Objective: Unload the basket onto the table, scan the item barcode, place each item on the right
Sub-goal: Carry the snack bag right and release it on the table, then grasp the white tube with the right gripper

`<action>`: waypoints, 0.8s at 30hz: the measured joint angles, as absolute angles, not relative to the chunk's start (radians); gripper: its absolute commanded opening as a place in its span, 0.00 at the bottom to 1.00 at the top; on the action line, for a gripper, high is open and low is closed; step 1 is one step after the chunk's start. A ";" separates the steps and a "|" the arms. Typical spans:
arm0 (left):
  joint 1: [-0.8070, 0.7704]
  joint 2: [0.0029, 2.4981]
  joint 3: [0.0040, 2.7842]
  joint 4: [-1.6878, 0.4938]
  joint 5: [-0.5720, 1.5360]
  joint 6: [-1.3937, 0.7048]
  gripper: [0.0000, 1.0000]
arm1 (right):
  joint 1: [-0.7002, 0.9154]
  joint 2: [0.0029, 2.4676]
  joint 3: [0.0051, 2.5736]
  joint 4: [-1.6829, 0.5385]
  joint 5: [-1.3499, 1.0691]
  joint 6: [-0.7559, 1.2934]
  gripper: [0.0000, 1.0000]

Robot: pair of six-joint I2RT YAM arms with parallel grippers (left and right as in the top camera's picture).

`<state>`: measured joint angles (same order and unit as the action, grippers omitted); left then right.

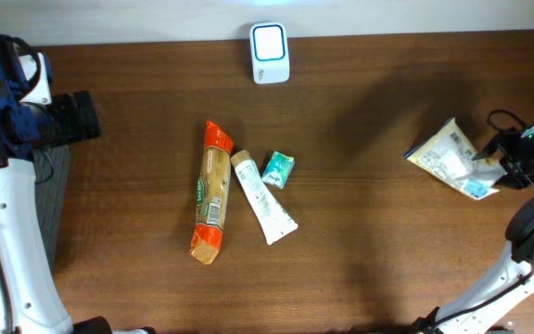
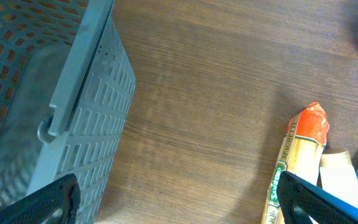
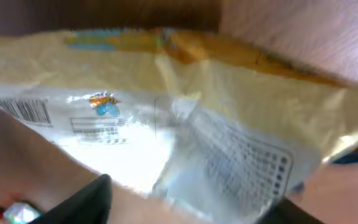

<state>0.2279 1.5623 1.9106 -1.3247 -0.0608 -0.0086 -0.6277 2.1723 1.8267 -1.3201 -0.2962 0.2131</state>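
Right end effector [image 3: 191, 194] | jaws parted | over yellow pouch [image 3: 185, 112]

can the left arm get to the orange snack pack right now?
Probably yes. The left arm hangs by the basket with jaws open, and only bare table lies between it and the snack pack. The tube lies along the pack's far side; the near side is free.

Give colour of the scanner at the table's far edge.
White body with a pale blue lit face; the scanner shows best in the overhead view.
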 measured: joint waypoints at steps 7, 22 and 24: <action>0.228 1.562 1.911 -1.325 -0.061 -0.009 0.99 | -0.513 2.143 2.182 -1.600 -0.265 0.118 0.92; 0.228 1.562 1.911 -1.325 -0.061 -0.009 0.99 | 0.385 2.371 2.207 -1.590 -0.447 -0.224 0.79; 0.228 1.562 1.911 -1.325 -0.061 -0.009 0.99 | 0.449 2.375 2.181 -1.585 -0.435 -0.225 0.74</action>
